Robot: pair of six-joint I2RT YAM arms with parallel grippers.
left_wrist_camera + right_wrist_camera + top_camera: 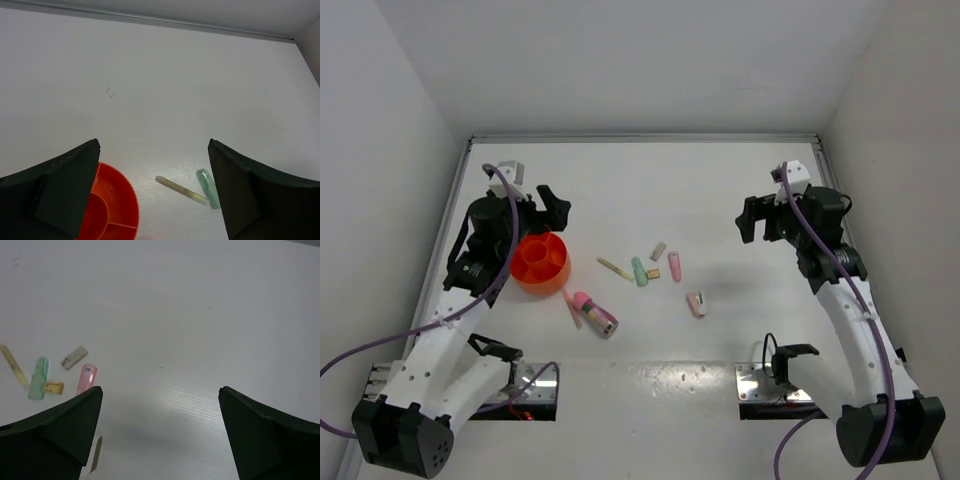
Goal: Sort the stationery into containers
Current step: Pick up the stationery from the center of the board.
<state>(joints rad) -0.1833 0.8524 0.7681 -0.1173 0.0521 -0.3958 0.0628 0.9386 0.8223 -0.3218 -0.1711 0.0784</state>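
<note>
The orange divided bowl (pixel 541 261) sits at the left, below my left gripper (pixel 552 210), which is open and empty; the bowl's rim shows in the left wrist view (pixel 125 195). Loose stationery lies mid-table: a beige stick (pixel 614 268), a mint-green stub (pixel 640 271), a tan piece (pixel 653 274), a grey-beige stub (pixel 658 250), a pink stub (pixel 674 266), a pale pink piece (pixel 697 303), a thin pink stick (pixel 572 309) and a pink-and-dark capped cylinder (pixel 595 314). My right gripper (pixel 752 218) is open and empty, right of the pile. The right wrist view shows the mint stub (pixel 38 377) and pink stub (pixel 86 378).
White walls enclose the table on the left, back and right. The arm bases and metal mounting plates (pixel 775 382) sit at the near edge. Purple cables run along both arms.
</note>
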